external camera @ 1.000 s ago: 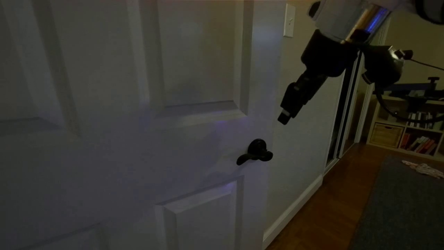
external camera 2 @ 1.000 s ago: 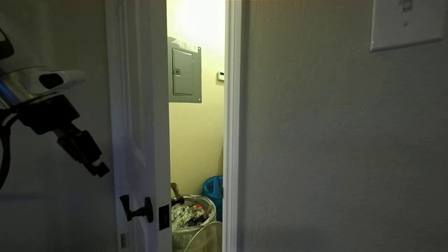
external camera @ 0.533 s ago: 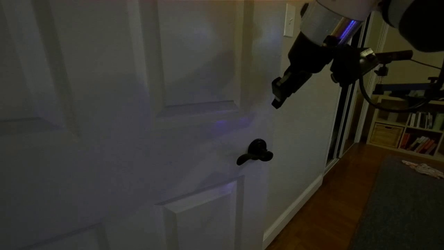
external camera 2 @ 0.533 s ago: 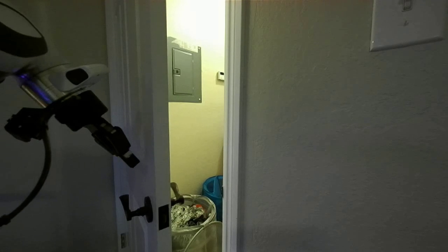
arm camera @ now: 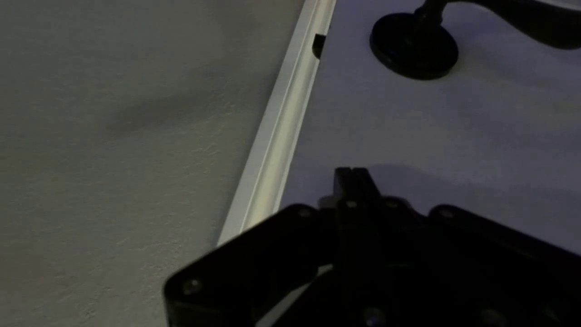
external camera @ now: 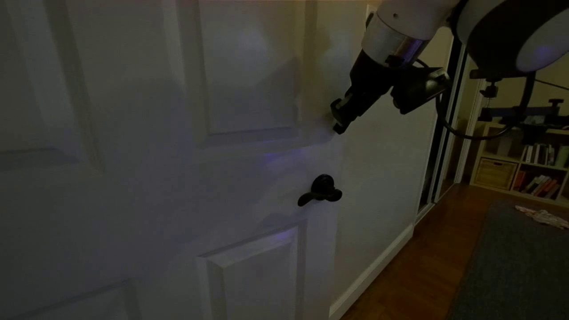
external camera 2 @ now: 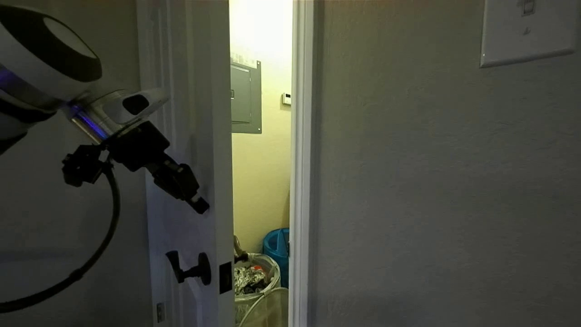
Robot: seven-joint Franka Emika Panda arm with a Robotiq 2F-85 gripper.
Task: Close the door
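The white panelled door [external camera: 249, 191] stands partly open in both exterior views [external camera 2: 199, 59], with a lit gap between its edge and the frame. Its black lever handle [external camera: 322, 189] shows in both exterior views [external camera 2: 195, 272] and at the top of the wrist view [arm camera: 415, 45]. My gripper [external camera: 338, 129] is shut with nothing between its fingers. Its fingertips are at the door face above the handle, near the free edge [external camera 2: 203, 207], and appear to touch it. In the wrist view the fingertips [arm camera: 352, 170] are together over the door surface [arm camera: 454, 136].
The white door frame [external camera 2: 302, 159] and a wall [external camera 2: 408, 181] with a switch plate [external camera 2: 526, 34] stand beside the gap. Behind it are a bin with a clear liner [external camera 2: 256, 295] and a blue bin [external camera 2: 277, 245]. A bookshelf [external camera: 518, 169] stands far off.
My gripper has moved toward the door and met its face above the handle. The door has swung slightly toward the frame and the lit gap is narrower. The gripper has closed.
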